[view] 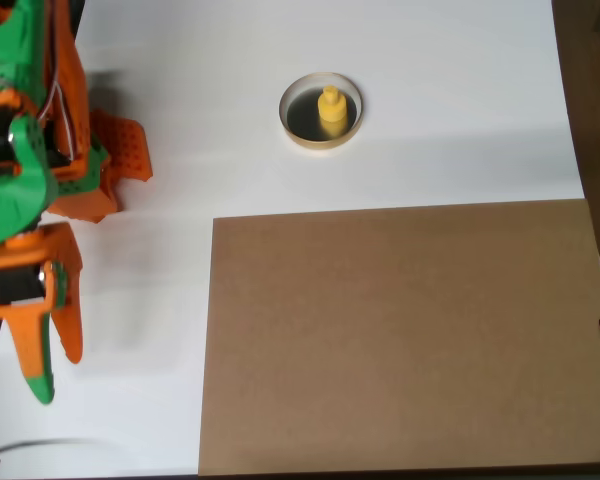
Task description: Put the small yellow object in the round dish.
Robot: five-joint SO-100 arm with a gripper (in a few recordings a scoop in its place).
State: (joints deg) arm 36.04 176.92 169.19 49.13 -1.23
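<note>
In the overhead view the small yellow object [330, 110] stands upright inside the round dish [298, 132], on its dark glossy bottom, right of centre. The dish has a thin pale tan rim and sits on the white table near the top middle. My orange and green gripper [55, 370] hangs at the far left edge, well away from the dish, pointing down the picture. Its two fingers are about half open with nothing between them.
A large brown board [400, 335] covers the lower right of the white table [450, 100]. The arm's orange and green body [40, 150] fills the upper left corner. A dark strip [590, 90] runs down the right edge.
</note>
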